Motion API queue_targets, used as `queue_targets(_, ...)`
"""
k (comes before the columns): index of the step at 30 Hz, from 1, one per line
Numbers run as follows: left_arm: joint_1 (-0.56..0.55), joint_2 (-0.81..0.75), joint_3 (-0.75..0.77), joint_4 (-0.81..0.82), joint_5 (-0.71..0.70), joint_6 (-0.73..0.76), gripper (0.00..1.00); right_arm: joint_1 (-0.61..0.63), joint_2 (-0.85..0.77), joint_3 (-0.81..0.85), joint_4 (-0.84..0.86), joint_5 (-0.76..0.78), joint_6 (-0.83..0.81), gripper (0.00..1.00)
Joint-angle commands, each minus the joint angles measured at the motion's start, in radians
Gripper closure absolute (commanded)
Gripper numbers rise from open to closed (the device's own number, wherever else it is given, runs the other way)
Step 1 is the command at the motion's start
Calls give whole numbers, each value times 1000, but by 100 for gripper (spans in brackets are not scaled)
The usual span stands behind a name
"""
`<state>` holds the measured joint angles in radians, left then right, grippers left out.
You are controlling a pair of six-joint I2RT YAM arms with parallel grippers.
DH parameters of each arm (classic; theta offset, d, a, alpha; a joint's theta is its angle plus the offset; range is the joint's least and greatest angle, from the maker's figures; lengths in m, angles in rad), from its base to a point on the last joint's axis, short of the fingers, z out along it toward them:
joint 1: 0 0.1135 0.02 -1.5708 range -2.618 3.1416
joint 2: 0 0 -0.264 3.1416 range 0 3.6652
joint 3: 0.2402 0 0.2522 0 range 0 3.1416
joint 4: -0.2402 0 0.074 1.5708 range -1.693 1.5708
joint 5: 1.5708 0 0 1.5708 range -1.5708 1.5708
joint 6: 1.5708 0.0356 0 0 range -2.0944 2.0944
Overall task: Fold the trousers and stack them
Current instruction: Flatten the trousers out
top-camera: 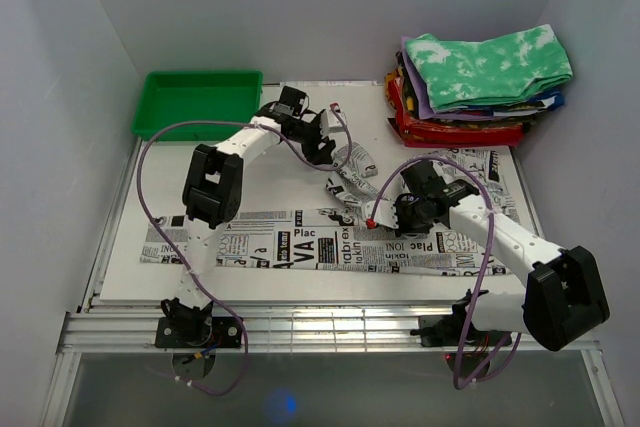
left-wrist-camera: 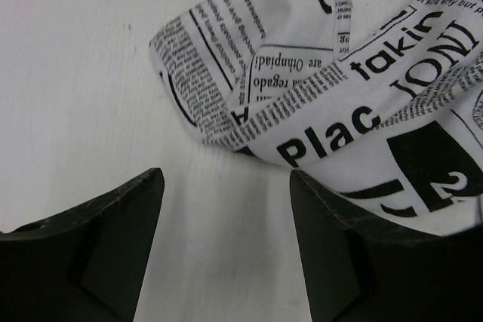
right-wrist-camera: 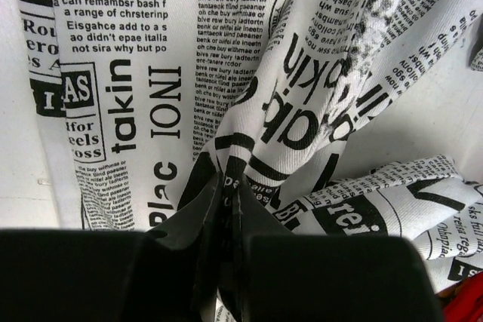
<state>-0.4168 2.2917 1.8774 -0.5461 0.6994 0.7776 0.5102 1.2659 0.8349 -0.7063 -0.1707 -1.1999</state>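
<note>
Two grippers are meeting the trousers point(top-camera: 330, 247) near the middle of the table point(top-camera: 270, 182). The trousers are lying as a long strip running side to side, on the near side of the left gripper point(left-wrist-camera: 226, 179), with a crumpled fold rising from the strip's middle toward the far side. The right gripper point(right-wrist-camera: 226, 186) is sitting on that fold, its fingers pinching together on a ridge of printed cloth, so it is holding the trousers; the strip is stretching away to both sides of it. The left gripper is hovering with its fingers wide apart and gripping nothing, bare table lying between them. The crumpled end of the fold is lying just ahead of its fingertips and toward its right finger, so this gripper is looking like the nearer one to that loose end. A green bin point(top-camera: 195, 97) is sitting beyond and to the left of the left gripper, with no cloth showing inside. A stack of folded clothes point(top-camera: 480, 87) is resting beyond and to the right of the right gripper, a green-and-white garment topping it.
</note>
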Motion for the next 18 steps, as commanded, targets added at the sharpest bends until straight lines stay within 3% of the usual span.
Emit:
queue_targets(1, -31, 40, 29, 112, 115, 270, 22, -1, 3, 24, 19, 14, -6, 92)
queue_targets(7, -62, 83, 55, 120, 121, 365, 24, -1, 18, 43, 19, 20, 0, 92)
queue_targets(10, -73, 110, 72, 43, 117, 449, 33, -2, 18, 46, 18, 22, 2, 92)
queue_targets(14, -68, 100, 62, -3, 107, 469, 58, -1, 24, 53, 24, 28, 5, 92)
queue_targets(18, -45, -24, 2, -57, 92, 448, 91, -2, 32, 59, 63, 42, 22, 92)
